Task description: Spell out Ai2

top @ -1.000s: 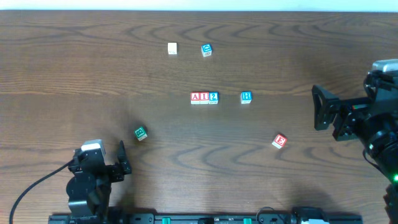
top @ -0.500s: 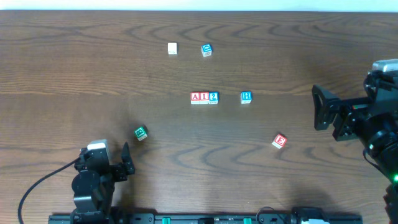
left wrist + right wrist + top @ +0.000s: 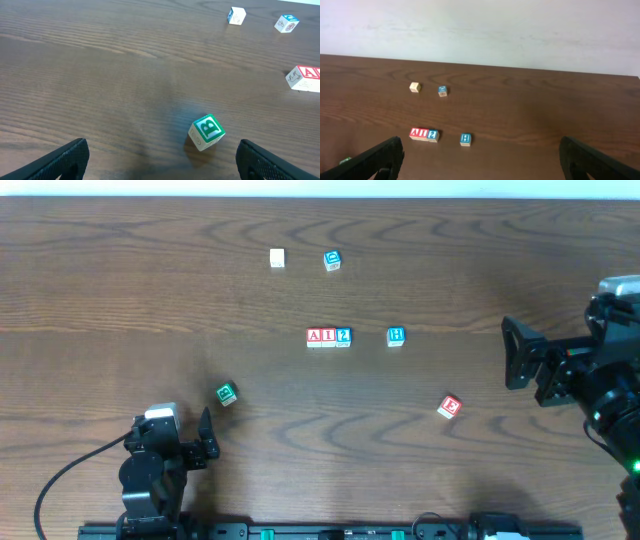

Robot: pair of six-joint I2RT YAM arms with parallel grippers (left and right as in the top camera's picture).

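**Obs:** Start with the big items.
**Rec:** Wood-grain table [image 3: 120, 300]. The right gripper [image 3: 515, 355] is at the right edge and the left gripper [image 3: 203, 436] is at the near-left corner.

**Obs:** Pincers?
**Rec:** In both wrist views the fingers sit at the far edges of the frame, spread wide, with nothing held between them. Neither one touches a block.

**Obs:** The word?
**Rec:** It is at the table centre: A block [image 3: 314, 336], I block [image 3: 328, 336] and 2 block [image 3: 344, 336], touching in one straight row and reading left to right. A and I are red-lettered, the 2 is blue.

**Obs:** Strays?
**Rec:** The H block [image 3: 396, 336] is blue, in line with the row and just to its right, with a gap between. The red block [image 3: 449, 407] lies tilted, nearer the front and to the right; I can't read its letter. The green B block [image 3: 206, 132] is askew, near the left gripper and just ahead of it. At the far side are a blue block [image 3: 332, 260] and a plain block [image 3: 277, 257] – close to each other but apart.
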